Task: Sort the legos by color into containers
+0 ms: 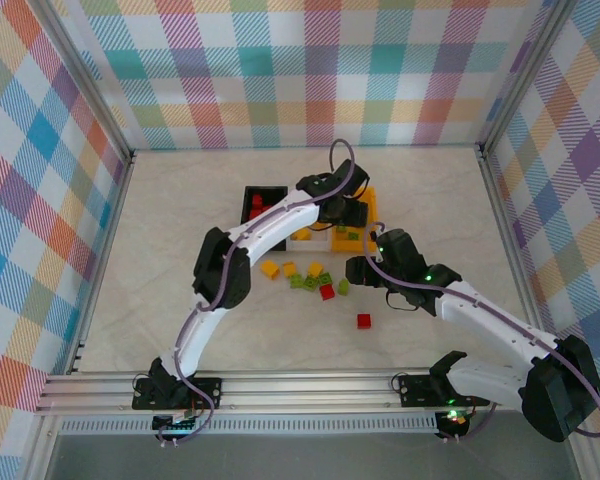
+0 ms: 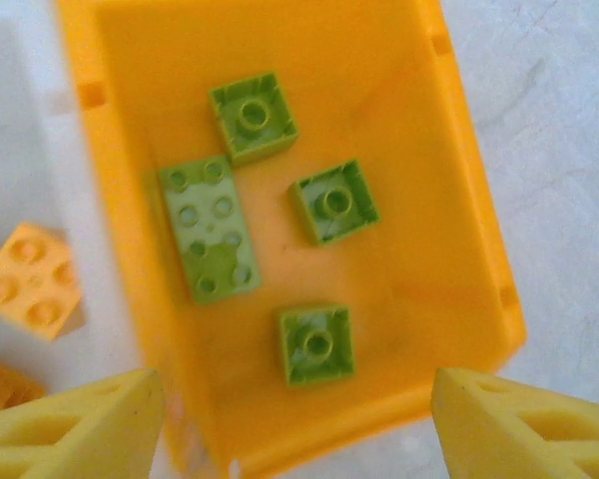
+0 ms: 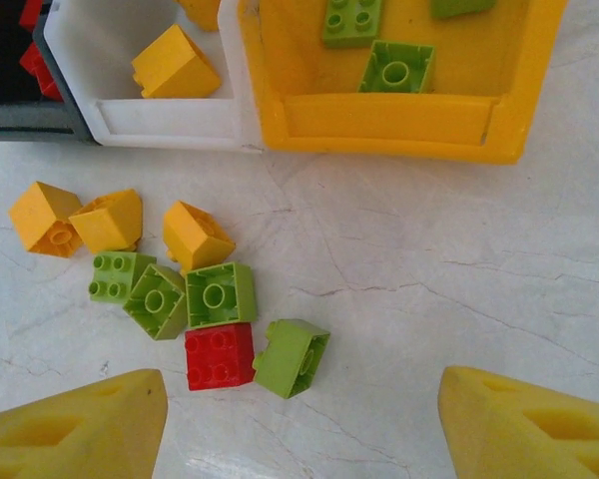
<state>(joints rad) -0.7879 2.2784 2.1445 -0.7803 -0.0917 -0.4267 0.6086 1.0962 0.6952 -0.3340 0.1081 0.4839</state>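
Marble table point(image 1: 180, 300): left gripper point(image 2: 295, 399) spread empty over orange bin point(image 2: 474, 230); right gripper point(image 3: 301, 399) likewise over loose legos point(image 3: 220, 294).

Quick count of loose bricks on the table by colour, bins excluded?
yellow-orange bricks: 3
green bricks: 4
red bricks: 2 (one in the cluster, one lying apart)
Total: 9 visible on the table

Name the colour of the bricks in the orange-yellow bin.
Lime green bricks, clearest in the left wrist view.
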